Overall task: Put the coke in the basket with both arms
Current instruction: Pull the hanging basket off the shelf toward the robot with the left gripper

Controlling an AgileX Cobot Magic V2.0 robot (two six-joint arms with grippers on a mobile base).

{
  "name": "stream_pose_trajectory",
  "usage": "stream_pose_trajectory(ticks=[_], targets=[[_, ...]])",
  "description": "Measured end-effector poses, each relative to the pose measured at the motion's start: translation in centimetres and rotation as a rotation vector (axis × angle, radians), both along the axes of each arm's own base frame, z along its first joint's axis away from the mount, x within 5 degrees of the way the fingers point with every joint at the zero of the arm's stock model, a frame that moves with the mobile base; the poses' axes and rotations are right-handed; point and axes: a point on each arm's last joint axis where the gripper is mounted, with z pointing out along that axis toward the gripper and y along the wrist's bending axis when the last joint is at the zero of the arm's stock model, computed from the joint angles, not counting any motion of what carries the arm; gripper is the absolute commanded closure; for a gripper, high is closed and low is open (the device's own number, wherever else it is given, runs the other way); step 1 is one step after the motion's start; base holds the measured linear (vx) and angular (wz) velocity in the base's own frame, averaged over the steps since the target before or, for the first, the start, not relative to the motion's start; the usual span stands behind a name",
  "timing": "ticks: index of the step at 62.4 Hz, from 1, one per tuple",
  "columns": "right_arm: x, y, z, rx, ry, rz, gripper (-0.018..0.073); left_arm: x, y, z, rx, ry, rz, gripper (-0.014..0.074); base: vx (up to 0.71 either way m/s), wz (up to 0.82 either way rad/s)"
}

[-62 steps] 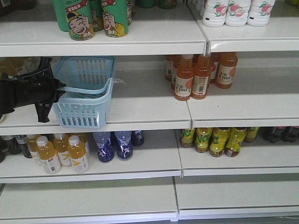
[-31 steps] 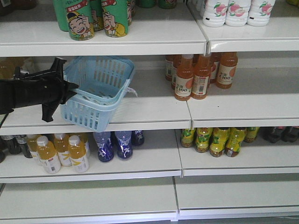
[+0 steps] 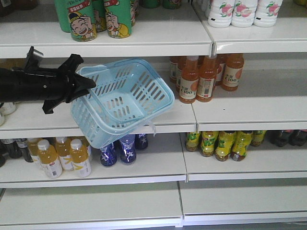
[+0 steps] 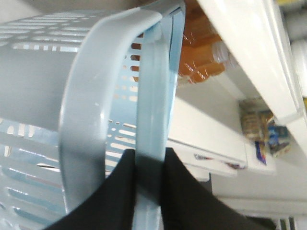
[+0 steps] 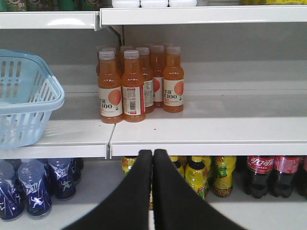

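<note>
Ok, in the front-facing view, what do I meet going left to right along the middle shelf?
left pincer → light blue basket → orange-drink bottles

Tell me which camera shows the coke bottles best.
The right wrist view: the coke stands at the lower right, red labels with white script facing the camera. The front view shows only dark bottles at the right edge, labels unreadable. The left wrist view shows none; its left half is filled by the basket.
</note>
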Motion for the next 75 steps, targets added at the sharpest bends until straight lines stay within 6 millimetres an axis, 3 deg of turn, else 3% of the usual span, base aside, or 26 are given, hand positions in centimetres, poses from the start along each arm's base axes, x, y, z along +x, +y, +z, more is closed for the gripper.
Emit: stream_pose_trajectory(ticks=[10, 28, 48, 75], targets=[[0.0, 0.0, 0.0, 0.0, 0.0, 0.0, 0.0569, -1.7, -0.5, 1.0, 0.075, -0.012, -0.164, 0.0603, 0.0, 0.0], [0.0, 0.0, 0.0, 0.0, 0.0, 0.0, 0.0569, -4.3, -1.6, 0.4, 0.146, 0.054, -0.47, 0.0603, 0.0, 0.0], [0.0, 0.0, 0.0, 0.0, 0.0, 0.0, 0.0569, -5.7, -3.4, -0.1, 0.215, 0.078, -0.637, 0.0603, 0.0, 0.0], [0.0, 0.0, 0.0, 0.0, 0.0, 0.0, 0.0569, -7.9, -7.8, -0.6, 0.3, 0.076, -0.827, 0.0603, 0.0, 0.0]])
